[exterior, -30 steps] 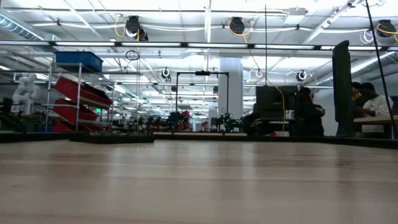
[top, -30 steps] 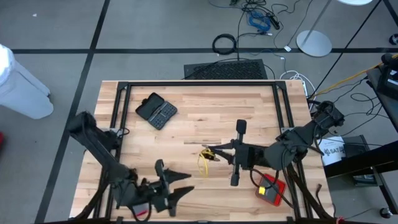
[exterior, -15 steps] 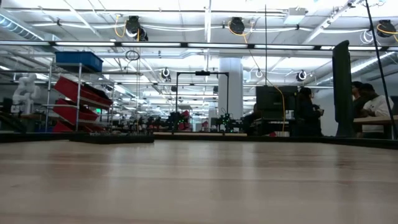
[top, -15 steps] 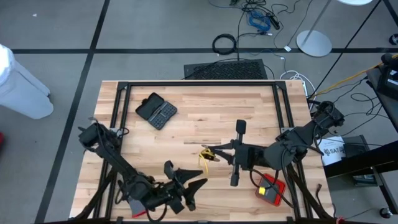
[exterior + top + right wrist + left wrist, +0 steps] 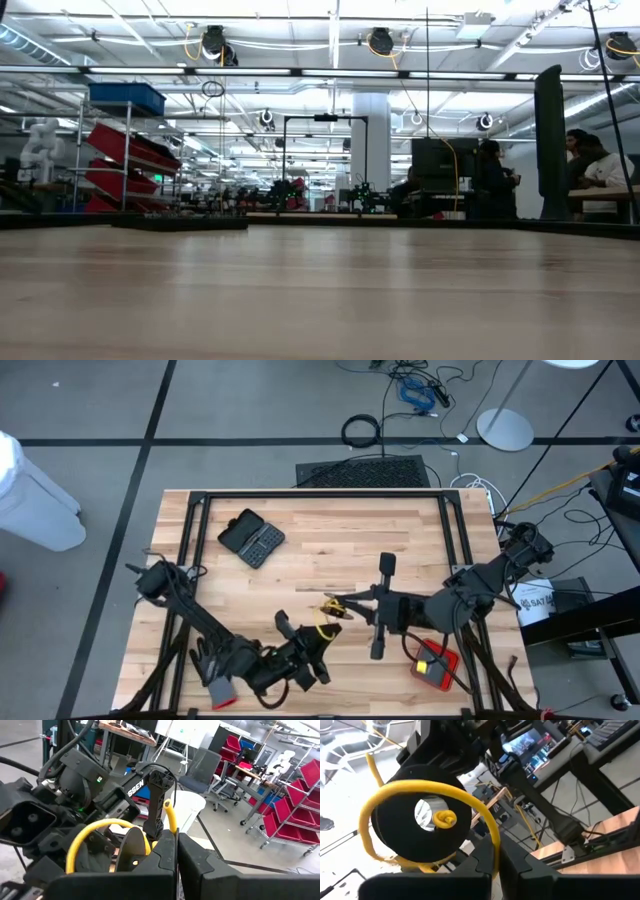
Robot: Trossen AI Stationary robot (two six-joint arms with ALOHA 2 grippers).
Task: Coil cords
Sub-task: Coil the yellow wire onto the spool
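The thin yellow cord [image 5: 324, 622] hangs in a small loop above the middle of the table, held between both grippers. In the left wrist view the yellow cord [image 5: 427, 790] curves around a small black round part [image 5: 415, 827]. My right gripper [image 5: 334, 603] comes in from the table's right and is shut on the cord. My left gripper [image 5: 319, 644] sits just near-side of the loop and is also shut on it. The low view shows neither gripper nor the cord. My left gripper pinches one strand of the cord's loop [image 5: 495, 842] between its two fingers, coming about level from the table's near left. The loop stands beyond the fingertips, clear of the table. My right gripper pinches the cord close to one end between its two fingers, level from the table's right. A short free end [image 5: 170, 812] sticks out past the fingers, and the loop [image 5: 97, 832] curves away beyond them, lifted clear.
A black case [image 5: 251, 538] lies at the table's far left. A red device [image 5: 436, 663] sits near the right front corner under my right arm. Black frame rails [image 5: 320, 495] border the wooden top. People sit in the room beyond [image 5: 590, 165].
My left gripper has swung from the table's near edge toward the right and up to the cord, rolling as it went. Its fingers, wide apart before, have shut on the loop. My right gripper has kept still with the cord.
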